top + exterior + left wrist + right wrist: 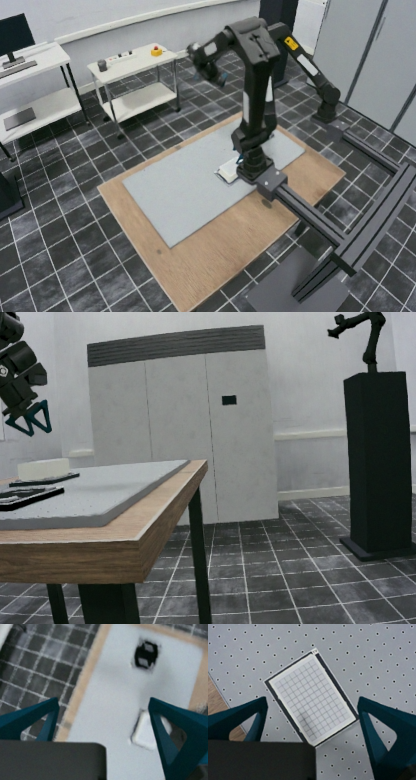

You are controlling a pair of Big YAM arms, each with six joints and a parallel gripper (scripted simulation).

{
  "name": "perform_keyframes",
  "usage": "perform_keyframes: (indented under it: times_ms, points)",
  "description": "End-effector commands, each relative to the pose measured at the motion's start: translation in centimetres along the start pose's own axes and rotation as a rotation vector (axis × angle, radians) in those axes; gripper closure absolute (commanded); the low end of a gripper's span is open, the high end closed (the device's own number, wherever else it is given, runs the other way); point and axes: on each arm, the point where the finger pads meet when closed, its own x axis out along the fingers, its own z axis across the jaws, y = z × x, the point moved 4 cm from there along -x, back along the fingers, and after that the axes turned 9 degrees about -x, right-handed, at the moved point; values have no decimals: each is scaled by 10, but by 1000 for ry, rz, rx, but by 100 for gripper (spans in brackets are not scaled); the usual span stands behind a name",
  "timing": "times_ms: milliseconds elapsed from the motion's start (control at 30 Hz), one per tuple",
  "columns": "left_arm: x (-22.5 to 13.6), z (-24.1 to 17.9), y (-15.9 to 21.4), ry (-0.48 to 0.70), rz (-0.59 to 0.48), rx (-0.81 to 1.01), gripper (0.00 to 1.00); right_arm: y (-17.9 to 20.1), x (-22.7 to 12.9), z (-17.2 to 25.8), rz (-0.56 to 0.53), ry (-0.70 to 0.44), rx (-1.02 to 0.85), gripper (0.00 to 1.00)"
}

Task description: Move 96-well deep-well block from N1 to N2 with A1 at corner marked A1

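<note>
The white 96-well block (228, 170) (43, 469) (144, 732) (313, 698) sits flat in nest N1 (70, 476) (337, 687). In the right wrist view the A1 mark (315, 651) is at the nest's top corner. Nest N2 (59, 491) (146, 655) is dark and empty; an arm hides it in the top view. My right gripper (40, 433) (312, 701) is open and empty above the block, which is turned diagonally between its fingers in the wrist view. My left gripper (210, 78) (103, 702) is open and empty, raised high; its wrist view is blurred.
Both nests are on a grey perforated board (172, 192) (125, 484) on a wooden table (215, 255) (75, 554). The left arm (257, 95) rises from its base at the table's near side. A white cart (132, 67) stands beyond the table.
</note>
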Motion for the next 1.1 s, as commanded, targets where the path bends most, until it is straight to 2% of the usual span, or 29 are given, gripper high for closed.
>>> perform_keyframes:
  times_ms: [0,167,233,333,467,600,733,1067]
  points:
    - [-20,-8,67,45,49,163,0,-4,-3,-1,-19,6,16,0]
    - [-34,-43,143,115,54,157,0,-4,-3,-1,-19,6,16,0]
    - [-34,-43,143,115,54,157,0,-4,-3,-1,-19,6,16,0]
    - [-42,-73,178,151,28,146,0,-4,-3,-1,-19,6,16,0]
    - [-47,-104,202,174,-11,129,0,-4,-3,-1,-19,6,16,0]
    - [-52,-127,213,180,-59,100,0,-4,-3,-1,-19,6,16,0]
    - [-65,-117,209,140,-100,94,0,-4,-3,-1,-19,6,16,0]
    - [-68,-120,208,146,-129,52,0,-4,-3,-1,-19,6,16,0]
